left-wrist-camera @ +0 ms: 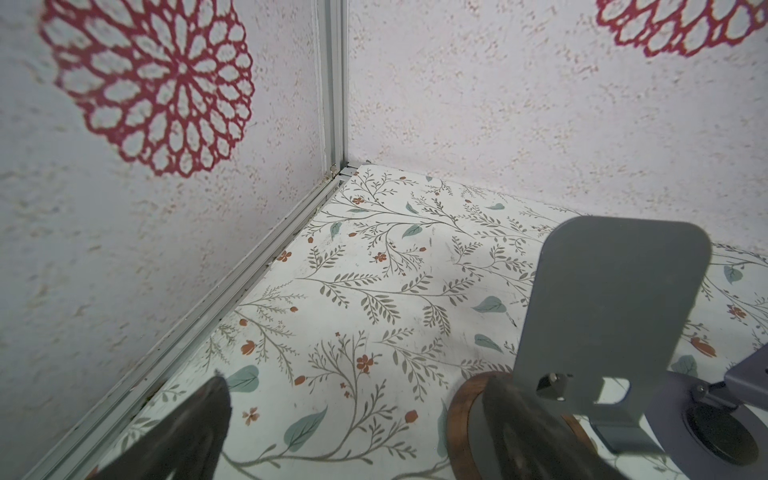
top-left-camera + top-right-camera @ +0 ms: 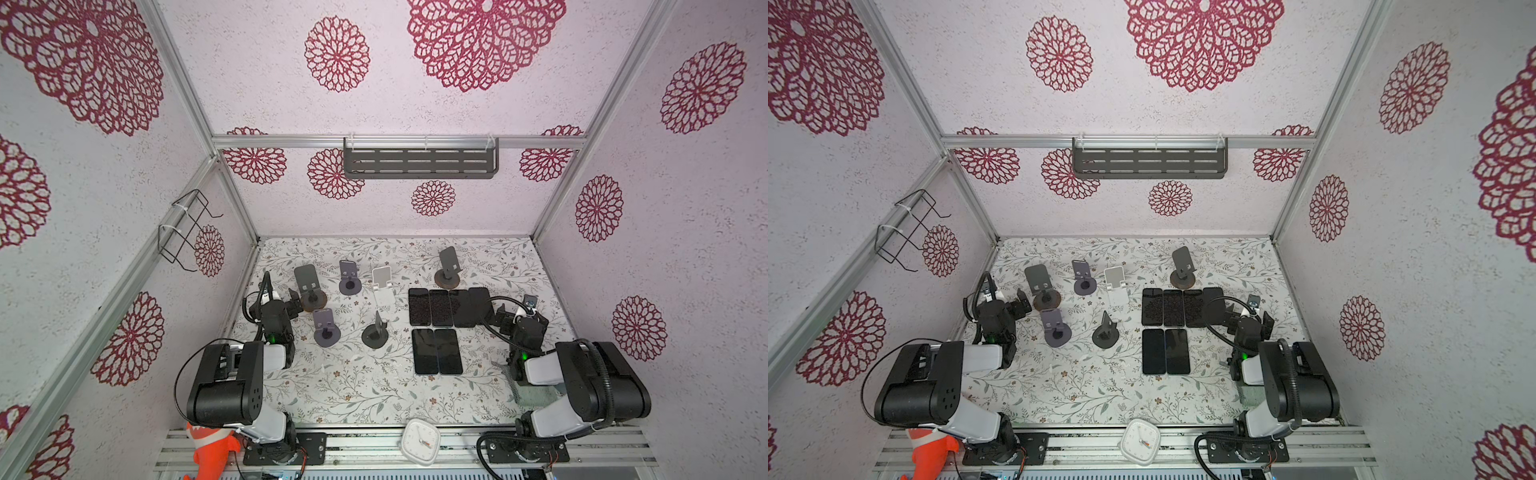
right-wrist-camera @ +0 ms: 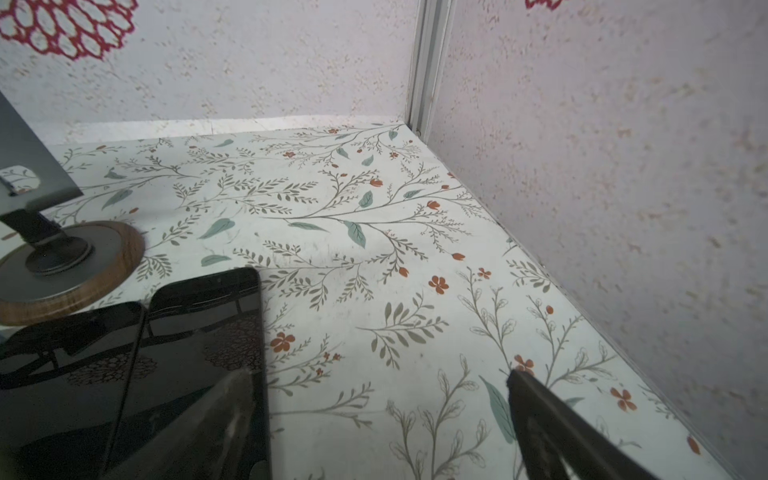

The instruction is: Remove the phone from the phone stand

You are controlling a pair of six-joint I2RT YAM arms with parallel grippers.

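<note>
Several dark phones (image 2: 449,306) (image 2: 1181,307) lie flat on the floral table, a row at the back and two (image 2: 437,351) in front. Every phone stand in view is empty, among them a grey wood-based stand (image 2: 308,282) (image 1: 611,307) and another (image 2: 448,270) (image 3: 37,257). My left gripper (image 2: 279,300) (image 1: 357,386) is open beside the first wood-based stand, one finger over its base. My right gripper (image 2: 1248,311) (image 3: 379,374) is open, low at the right end of the phone row (image 3: 203,332), one finger over the end phone.
Two purple stands (image 2: 349,278) (image 2: 326,328), a white stand (image 2: 383,286) and a black stand (image 2: 376,332) fill the left-middle. Walls close in left, right and back. A white clock (image 2: 420,441) and an orange toy (image 2: 212,449) sit at the front rail.
</note>
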